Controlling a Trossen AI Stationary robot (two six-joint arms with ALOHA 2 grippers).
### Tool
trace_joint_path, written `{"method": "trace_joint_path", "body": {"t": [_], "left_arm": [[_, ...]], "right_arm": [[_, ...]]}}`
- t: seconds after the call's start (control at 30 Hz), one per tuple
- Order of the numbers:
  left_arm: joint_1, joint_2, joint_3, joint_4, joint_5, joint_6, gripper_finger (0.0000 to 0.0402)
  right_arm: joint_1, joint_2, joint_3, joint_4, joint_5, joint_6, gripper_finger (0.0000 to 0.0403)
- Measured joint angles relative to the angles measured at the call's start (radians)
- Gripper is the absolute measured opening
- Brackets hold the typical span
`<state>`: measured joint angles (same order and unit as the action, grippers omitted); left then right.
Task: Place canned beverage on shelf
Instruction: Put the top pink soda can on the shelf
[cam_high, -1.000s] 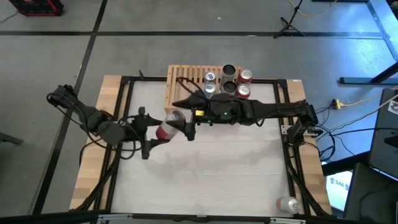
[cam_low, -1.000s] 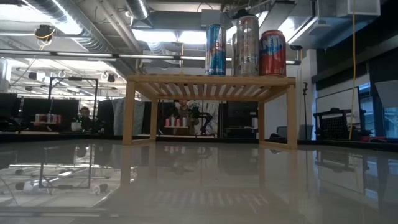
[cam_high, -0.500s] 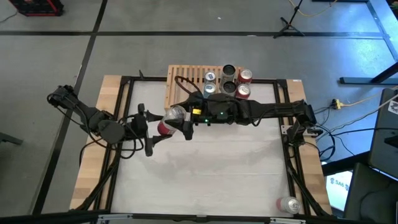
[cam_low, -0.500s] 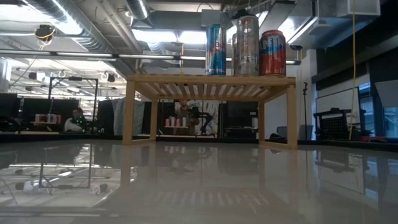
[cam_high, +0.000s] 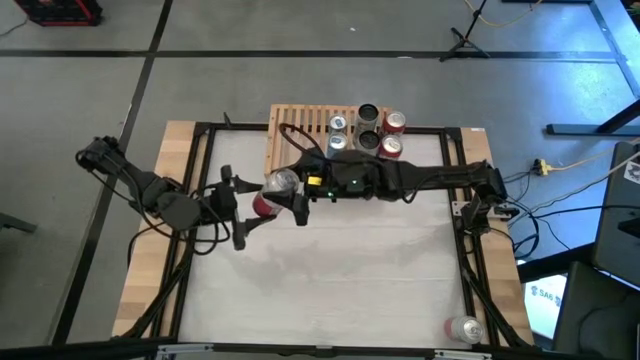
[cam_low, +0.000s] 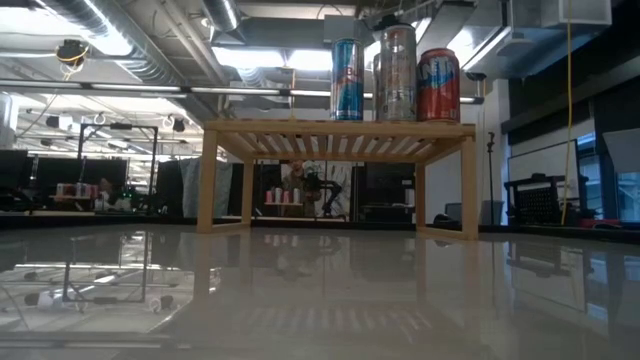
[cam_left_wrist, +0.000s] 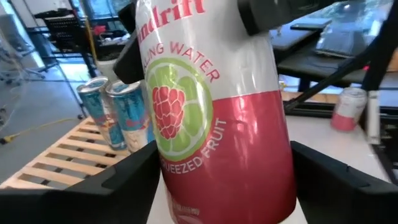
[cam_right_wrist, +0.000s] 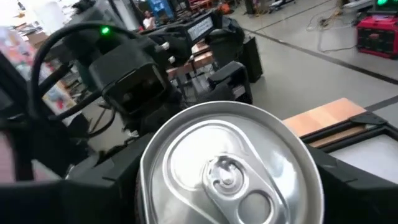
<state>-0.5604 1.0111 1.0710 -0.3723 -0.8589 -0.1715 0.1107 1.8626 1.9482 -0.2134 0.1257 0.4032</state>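
A canned beverage (cam_high: 272, 193), white above and red below with a raspberry label (cam_left_wrist: 217, 124), hangs tilted above the table's middle between both grippers. My left gripper (cam_high: 252, 208) comes from the left, its fingers close on either side of the can's red lower half (cam_left_wrist: 249, 180). My right gripper (cam_high: 292, 195) comes from the right and is shut on the can's top end (cam_right_wrist: 227, 168). The shelf (cam_high: 300, 125) stands at the far edge on its side legs (cam_low: 208, 180), with several cans (cam_low: 395, 75) upright on its slats. My left gripper has a finger (cam_left_wrist: 118, 183) on each side of the can's red lower half, lying across the can; whether they touch it I cannot tell. My right gripper pinches the can's upper end, just below the lid (cam_left_wrist: 255, 37), between its two fingers (cam_right_wrist: 106, 180). It comes roughly level from the table's right, facing the lid. The can is clear of the table, its top tipped toward the right arm.
Another can (cam_high: 465, 328) stands on the table near its front right corner. The left part of the shelf top (cam_high: 295, 120) is bare slats. A black frame (cam_high: 200, 160) runs round the table's edges.
My left gripper has rolled a little at the wrist. The can has stayed in the air between the two grippers, its lid end shifting slightly toward the far edge.
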Motion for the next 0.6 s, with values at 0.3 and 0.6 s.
{"method": "trace_joint_path", "body": {"t": [0.3,0.6], "left_arm": [[-0.053,-0.167,0.003,-0.32,0.255,-0.304,0.0329],[-0.088,-0.253,0.001,-0.451,0.364,-0.508,0.033]], "right_arm": [[0.027,0.011,-0.002,-0.214,-0.081,-0.088,0.0279],[0.062,0.178,-0.001,-0.198,-0.07,-0.26,0.0279]]}}
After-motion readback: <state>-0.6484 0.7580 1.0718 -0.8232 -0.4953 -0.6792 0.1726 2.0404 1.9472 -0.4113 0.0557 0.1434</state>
